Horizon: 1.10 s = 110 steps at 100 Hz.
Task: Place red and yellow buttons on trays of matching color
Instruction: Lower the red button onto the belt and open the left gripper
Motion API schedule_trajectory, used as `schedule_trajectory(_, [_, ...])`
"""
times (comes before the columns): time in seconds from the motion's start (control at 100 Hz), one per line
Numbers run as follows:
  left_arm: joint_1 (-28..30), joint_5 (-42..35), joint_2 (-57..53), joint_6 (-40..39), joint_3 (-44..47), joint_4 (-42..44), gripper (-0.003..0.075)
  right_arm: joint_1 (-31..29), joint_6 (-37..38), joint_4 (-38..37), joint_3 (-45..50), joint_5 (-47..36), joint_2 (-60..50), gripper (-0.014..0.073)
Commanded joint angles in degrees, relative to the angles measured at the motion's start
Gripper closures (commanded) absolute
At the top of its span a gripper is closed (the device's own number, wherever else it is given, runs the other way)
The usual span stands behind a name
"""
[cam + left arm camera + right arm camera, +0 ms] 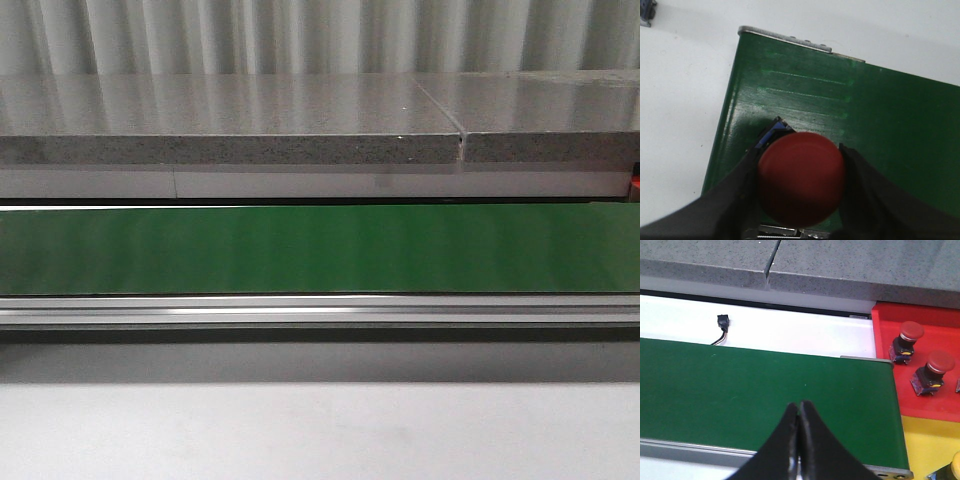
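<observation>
- The left gripper (801,186) has its two dark jaws on both sides of a red button (801,177), at the end of the green conveyor belt (890,125). The jaws touch the sides of the red cap, or nearly touch them; I cannot tell if they already press it.
- To do this step well, I think the jaws must close firmly on the cap or the collar under it, and then lift straight up, so that the blue base block (771,135) does not catch on the belt.
- The cap is round and smooth, so it can slip or turn; a slow lift seems safer.
- The button stands between the jaws, about centred, cap towards the camera. Only a corner of its base shows beyond the cap.
- The right gripper (799,412) hangs over the belt with its jaws pressed together and nothing between them.
- In the right wrist view, the red tray (885,320) already carries two red buttons (906,342), and a yellow tray (925,440) lies just beside it. The held button must go to the red one.
</observation>
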Motion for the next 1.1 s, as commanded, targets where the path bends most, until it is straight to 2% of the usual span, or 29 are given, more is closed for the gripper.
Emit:
schedule_trajectory(0.0, [-0.44, -4.48, -2.39, 0.33, 0.15, -1.6, 0.074, 0.1, -0.66, 0.27, -1.47, -4.1, -0.22, 0.0661])
schedule_trajectory(0.24, [-0.44, -4.93, 0.07, 0.33, 0.84, -2.12, 0.0734, 0.1, -0.66, 0.27, -1.47, -4.1, -0.22, 0.0661])
schedule_trajectory(0.31, [-0.44, -4.69, 0.49, 0.33, 0.84, -2.22, 0.0692, 0.1, -0.66, 0.27, -1.47, -4.1, -0.22, 0.0661])
schedule_trajectory(0.4, [-0.44, -4.27, 0.59, 0.43, 0.84, -2.26, 0.0569, 0.1, -0.66, 0.27, -1.47, -4.1, -0.22, 0.0661])
schedule_trajectory(0.58, [-0.44, -3.05, 0.49, 0.47, 0.84, -2.35, 0.0173, 0.1, -0.66, 0.27, -1.47, -4.1, -0.22, 0.0661])
schedule_trajectory(0.65, [-0.44, -2.43, 0.09, 0.57, 0.73, -3.27, 0.0099, 0.1, -0.66, 0.27, -1.47, -4.1, -0.22, 0.0661])
schedule_trajectory(0.85, [-0.53, -2.51, -4.45, 5.53, 0.64, -8.78, 0.0091, 0.1, -0.66, 0.27, -1.47, -4.1, -0.22, 0.0661])
schedule_trajectory(1.09, [1.11, -7.98, -10.84, 5.93, 0.64, -8.16, 0.0092, 0.1, -0.66, 0.27, -1.47, -4.1, -0.22, 0.0661])
